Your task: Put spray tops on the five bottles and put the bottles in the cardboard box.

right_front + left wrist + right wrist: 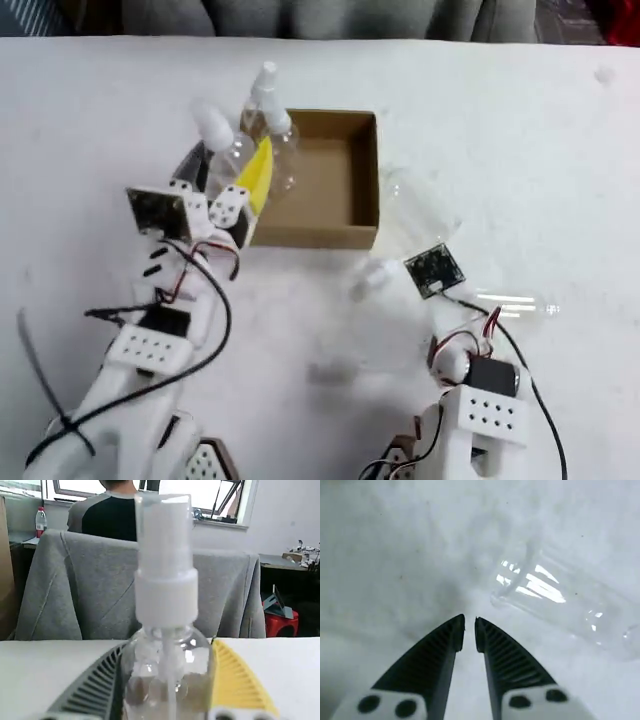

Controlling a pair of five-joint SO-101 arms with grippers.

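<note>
My left gripper [167, 650] is shut on a clear bottle [167, 680] with a white spray top [165, 570], held upright between the grey and yellow fingers. In the high view this bottle [225, 152] is at the left edge of the cardboard box [350, 215]. A second capped bottle [272, 125] stands at the box's back left corner. My right gripper [469, 622] is shut and holds nothing, low over the table. Just beyond its tips a clear, topless bottle [560, 600] lies on its side.
Right of the box lie a faint clear bottle [405, 200] and another [515, 305] beside the right arm. A white spray top [375, 275] lies in front of the box. A grey-covered chair [75, 590] stands behind the table's far edge.
</note>
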